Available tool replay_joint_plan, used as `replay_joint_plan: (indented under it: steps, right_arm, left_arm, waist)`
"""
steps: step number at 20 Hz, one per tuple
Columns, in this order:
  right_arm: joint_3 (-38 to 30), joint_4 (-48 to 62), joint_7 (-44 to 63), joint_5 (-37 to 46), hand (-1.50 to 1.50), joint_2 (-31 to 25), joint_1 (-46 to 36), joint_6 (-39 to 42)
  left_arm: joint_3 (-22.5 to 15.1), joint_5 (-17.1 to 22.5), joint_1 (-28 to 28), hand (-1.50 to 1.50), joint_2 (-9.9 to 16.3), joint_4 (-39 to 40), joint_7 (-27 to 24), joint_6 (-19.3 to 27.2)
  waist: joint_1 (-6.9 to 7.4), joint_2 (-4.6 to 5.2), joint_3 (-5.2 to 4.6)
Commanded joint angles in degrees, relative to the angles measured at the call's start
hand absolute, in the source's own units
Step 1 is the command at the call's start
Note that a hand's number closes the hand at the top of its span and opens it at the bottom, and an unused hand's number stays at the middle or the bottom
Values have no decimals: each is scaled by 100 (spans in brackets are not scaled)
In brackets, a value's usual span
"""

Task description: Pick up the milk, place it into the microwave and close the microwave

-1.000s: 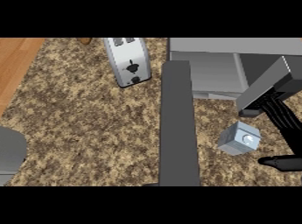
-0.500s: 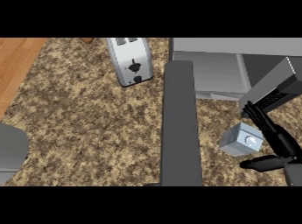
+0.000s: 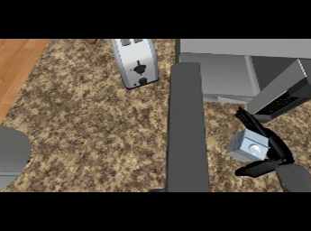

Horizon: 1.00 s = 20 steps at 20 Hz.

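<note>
The milk (image 3: 248, 147) is a small grey-blue carton with a white round cap, standing on the speckled counter at the lower right. My right hand (image 3: 276, 153) comes in from the lower right and sits against the carton's right side. Its fingers (image 3: 256, 127) reach along the far right edge, slightly bent. The thumb (image 3: 253, 169) lies just below the carton with a small gap showing. The microwave (image 3: 217, 72) stands at the top right, and its long dark door (image 3: 185, 126) is swung out toward me. My left hand does not show.
A silver toaster (image 3: 136, 63) stands at the top centre. A grey slab with a dark keypad (image 3: 290, 92) slants just above the milk. A grey rounded shape (image 3: 3, 155) fills the lower left edge. A wooden floor (image 3: 8, 67) shows past the counter's left edge.
My right hand has slid left and up to the milk, from standing apart on its right to lying against its side, with the thumb drawn in below. The carton has not moved.
</note>
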Motion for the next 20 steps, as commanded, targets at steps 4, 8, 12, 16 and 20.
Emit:
replay_joint_plan:
  steps: [4, 8, 12, 16, 20]
  right_arm:
    - [247, 774, -1098, -257, 150, 110, -389, 1142]
    - [587, 795, -1386, -120, 150, 163, -439, 914]
    - [716, 717, -1642, -243, 150, 214, -524, 836]
    - [591, 881, -1516, -629, 150, 342, -611, 751]
    - [-356, 1354, -626, -1091, 150, 772, -236, -1444]
  left_arm:
    - [1, 228, 199, -150, 29, -96, 111, -139]
    - [84, 364, 255, -150, 39, 52, 51, -300]
    - [232, 390, 198, -150, 101, -70, 95, -153]
    - [177, 261, 274, -150, -46, -5, 76, -231]
    - [254, 341, 431, -150, -127, -178, 82, -243]
  waist:
    - [48, 14, 5]
    - [82, 10, 3]
    - [-9, 2, 5]
    - [-85, -12, -10]
    - [-218, -50, -21]
